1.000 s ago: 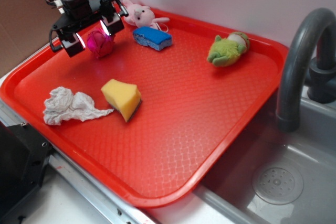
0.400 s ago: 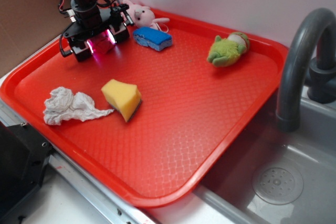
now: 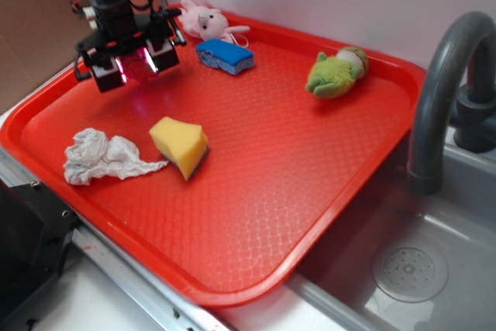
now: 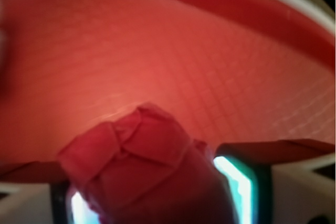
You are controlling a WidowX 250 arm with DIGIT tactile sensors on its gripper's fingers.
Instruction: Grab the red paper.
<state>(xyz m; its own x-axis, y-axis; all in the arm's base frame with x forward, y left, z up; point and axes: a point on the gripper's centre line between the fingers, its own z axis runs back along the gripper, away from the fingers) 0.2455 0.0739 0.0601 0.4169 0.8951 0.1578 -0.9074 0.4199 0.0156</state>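
The red paper (image 3: 138, 68) is a small wrinkly dark red-pink ball at the back left of the red tray (image 3: 294, 160). My gripper (image 3: 132, 67) points down over it, with one finger on each side and the lit pads glowing on the paper. In the wrist view the red paper (image 4: 142, 166) fills the space between the fingers, touching the left one and reaching the right pad (image 4: 233, 182). The gripper (image 4: 149, 182) is shut on it. Only textured tray floor lies beyond the paper.
On the tray lie a white paper wad (image 3: 101, 156), a yellow sponge (image 3: 180, 145), a blue sponge (image 3: 225, 56), a pink plush (image 3: 205, 21) and a green plush (image 3: 335, 73). A grey faucet (image 3: 442, 91) and sink (image 3: 411, 269) are at the right.
The gripper came down from above the red paper, its fingers narrowed around it, and it has since shifted slightly left and up with the paper between them.
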